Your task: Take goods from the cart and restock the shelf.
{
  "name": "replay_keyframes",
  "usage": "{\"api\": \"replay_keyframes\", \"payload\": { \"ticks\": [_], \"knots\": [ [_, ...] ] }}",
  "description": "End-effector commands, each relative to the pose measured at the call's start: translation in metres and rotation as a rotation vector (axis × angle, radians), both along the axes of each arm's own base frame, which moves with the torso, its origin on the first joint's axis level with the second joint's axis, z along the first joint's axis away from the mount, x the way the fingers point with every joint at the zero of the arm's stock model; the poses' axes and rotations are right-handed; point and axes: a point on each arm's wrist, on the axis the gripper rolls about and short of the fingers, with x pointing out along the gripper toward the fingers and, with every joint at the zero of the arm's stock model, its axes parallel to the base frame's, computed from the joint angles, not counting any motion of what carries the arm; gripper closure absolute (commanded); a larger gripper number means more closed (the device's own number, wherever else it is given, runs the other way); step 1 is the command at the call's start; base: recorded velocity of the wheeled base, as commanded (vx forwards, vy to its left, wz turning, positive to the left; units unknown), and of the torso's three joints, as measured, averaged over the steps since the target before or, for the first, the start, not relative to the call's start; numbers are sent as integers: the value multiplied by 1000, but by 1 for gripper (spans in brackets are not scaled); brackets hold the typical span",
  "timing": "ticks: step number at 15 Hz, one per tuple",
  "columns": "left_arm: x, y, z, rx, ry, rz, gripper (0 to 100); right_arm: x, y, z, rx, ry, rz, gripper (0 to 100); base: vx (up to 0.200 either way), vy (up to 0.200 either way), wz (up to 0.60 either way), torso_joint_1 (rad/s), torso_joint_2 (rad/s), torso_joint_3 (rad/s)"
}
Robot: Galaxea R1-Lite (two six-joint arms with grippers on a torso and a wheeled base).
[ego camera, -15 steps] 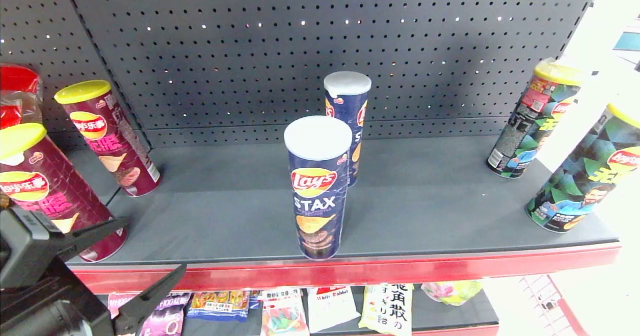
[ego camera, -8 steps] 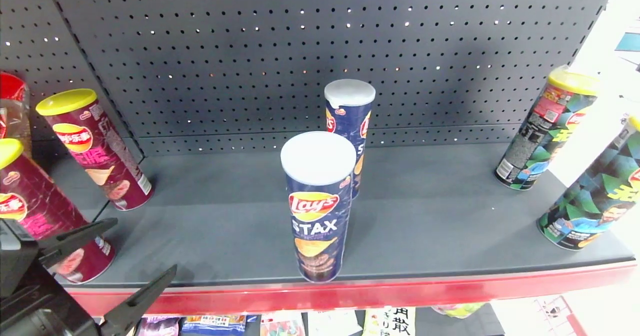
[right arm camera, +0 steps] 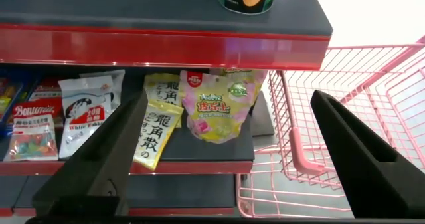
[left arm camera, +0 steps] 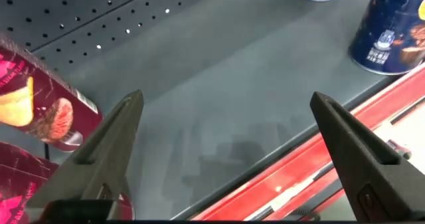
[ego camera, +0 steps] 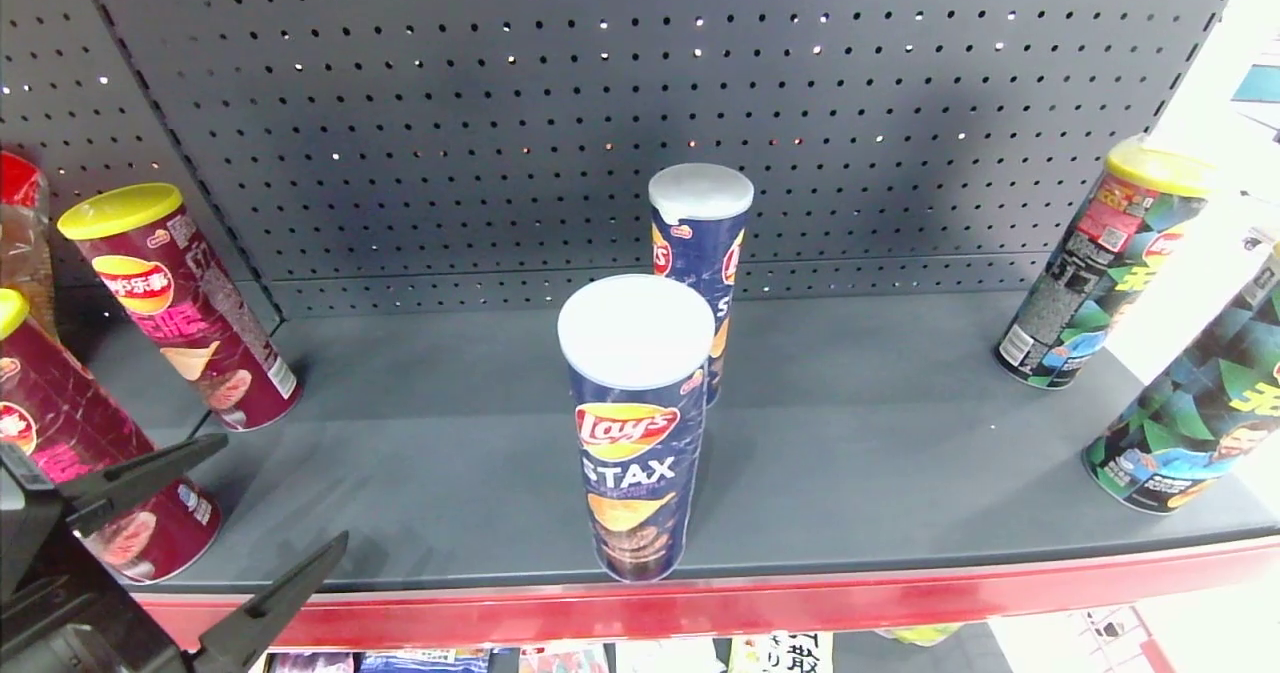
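Head view: shelf (ego camera: 850, 453) grey, red front edge. Front blue can (ego camera: 633, 433) upright at front edge, mid-length. Rear blue can (ego camera: 700, 243) upright just behind it, nearer back panel. Maroon cans (ego camera: 180, 303) at left end, green cans (ego camera: 1090, 273) at right end. Left gripper (ego camera: 285, 489) off front left corner, fingers spread wide, empty.

Left wrist view: left gripper (left arm camera: 226, 98) wide, nothing between fingers, facing shelf's front edge.

Right wrist view: right gripper (right arm camera: 229, 94) wide, empty, facing lower shelf (right arm camera: 199, 157) with snack bags (right arm camera: 219, 104). Pink cart (right arm camera: 358, 137) beside that shelf's end.

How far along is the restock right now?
Done: front blue can and rear blue can stand in the middle of the shelf. In hand: nothing; left gripper and right gripper are open, empty. Left: bare room on both sides of them; I cannot tell what the cart holds.
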Motion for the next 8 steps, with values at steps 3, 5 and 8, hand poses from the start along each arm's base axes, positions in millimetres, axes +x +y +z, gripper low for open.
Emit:
{"api": "replay_keyframes", "payload": {
  "ticks": [3,5,8],
  "knots": [
    [0,0,0,5,1,0,0,0,0,0,0,3,0,0,0,0,0,0,0,0],
    [1,0,0,12,-5,-3,0,0,0,0,-2,-1,-3,0,0,0,0,0,0,0],
    [6,-4,0,17,16,-36,0,-1,0,5,2,-18,-17,0,0,0,0,0,0,0]
  ]
}}
